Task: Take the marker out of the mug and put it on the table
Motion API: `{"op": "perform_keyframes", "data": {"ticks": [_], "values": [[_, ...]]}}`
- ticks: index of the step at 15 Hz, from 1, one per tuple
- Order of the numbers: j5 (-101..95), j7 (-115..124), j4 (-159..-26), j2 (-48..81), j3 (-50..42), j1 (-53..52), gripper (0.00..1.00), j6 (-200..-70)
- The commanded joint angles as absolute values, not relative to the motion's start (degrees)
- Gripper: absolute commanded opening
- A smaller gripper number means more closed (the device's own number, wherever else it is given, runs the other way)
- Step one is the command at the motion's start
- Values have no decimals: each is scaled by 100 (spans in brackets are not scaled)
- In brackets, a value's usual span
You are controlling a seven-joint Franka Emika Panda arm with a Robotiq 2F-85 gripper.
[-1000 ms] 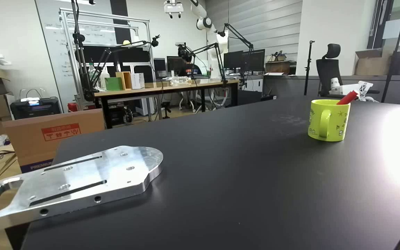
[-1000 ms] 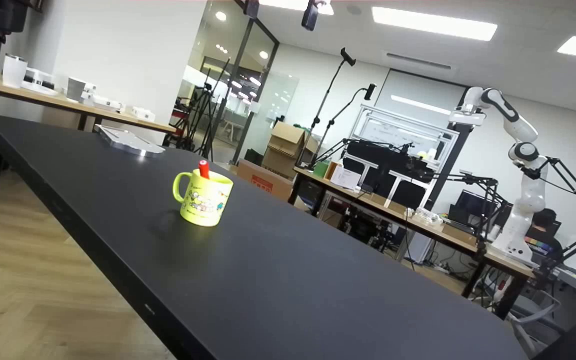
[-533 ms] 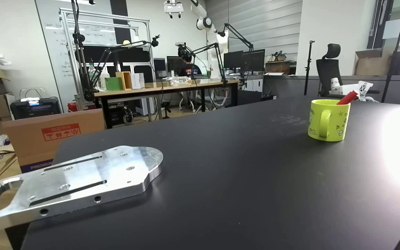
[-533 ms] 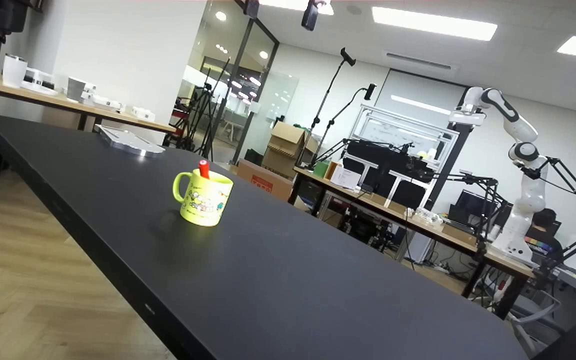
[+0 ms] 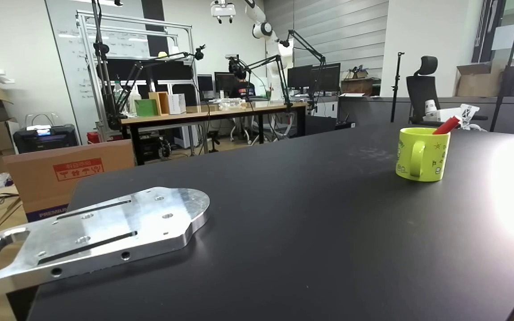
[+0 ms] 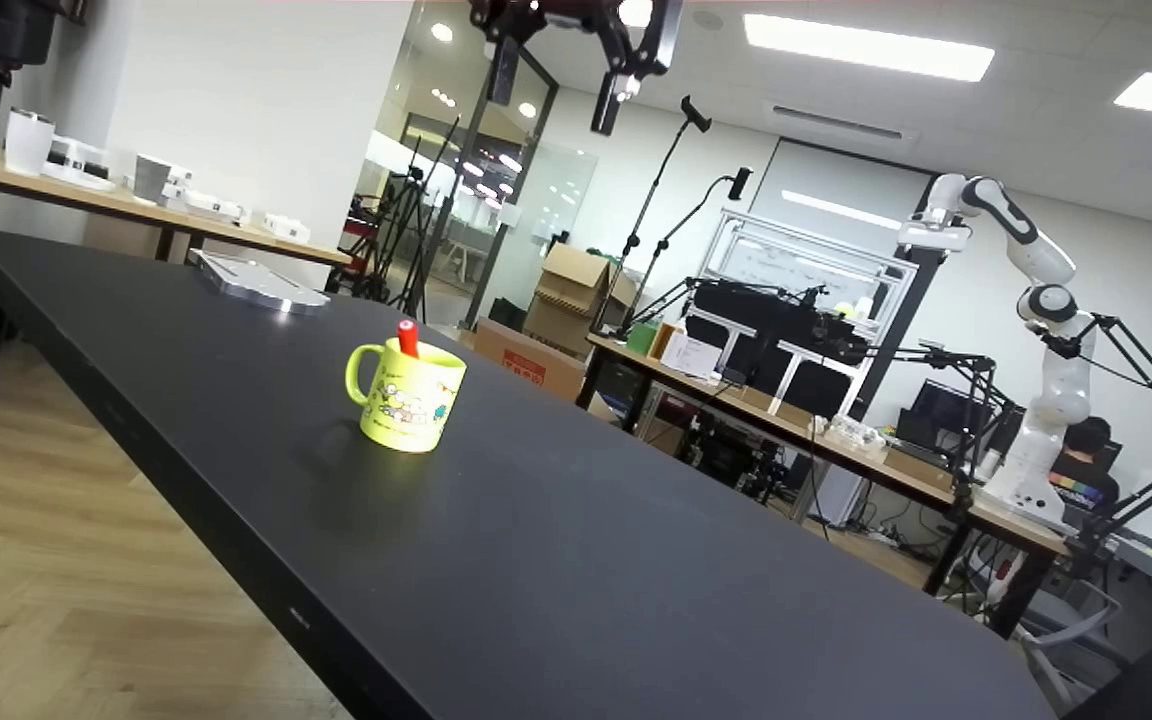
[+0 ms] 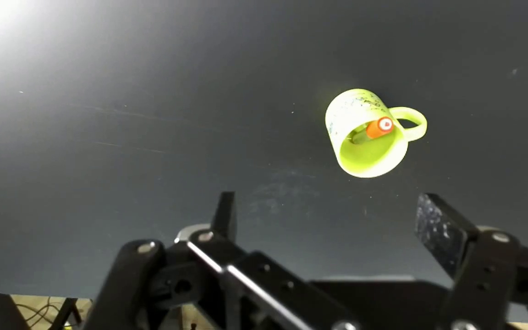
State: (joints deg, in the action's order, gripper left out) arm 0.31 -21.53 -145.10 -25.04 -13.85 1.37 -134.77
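The fingers (image 6: 607, 107) have dropped toward the counter (image 6: 656, 560) — in an exterior view, where only their ends showed half a second ago, far more of them and some dark linkage (image 6: 662, 36) now hang in sight, tips slightly farther left.

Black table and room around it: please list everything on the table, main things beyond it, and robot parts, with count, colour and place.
Table: one, black, foreground
Mug: one, lime, upright on the table
Marker: one, red and white, leaning in the mug
Metal plate: one, silver, on the table, overhanging its edge
Cardboard boxes: several, brown, beyond the table
Wooden desks: two, brown, background
Second robot arm: one, white, background
Gripper: one, black, open, above the table
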Motion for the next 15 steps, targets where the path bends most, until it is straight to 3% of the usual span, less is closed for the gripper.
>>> {"op": "perform_keyframes", "data": {"ticks": [1,9,15], "values": [[533,-2409,-13973,-1415,-1279,-254,100,-13764],[823,-2407,-13017,391,-523,-259,100,-13673],[334,-1832,-13092,758,-263,-111,100,-13402]]}}
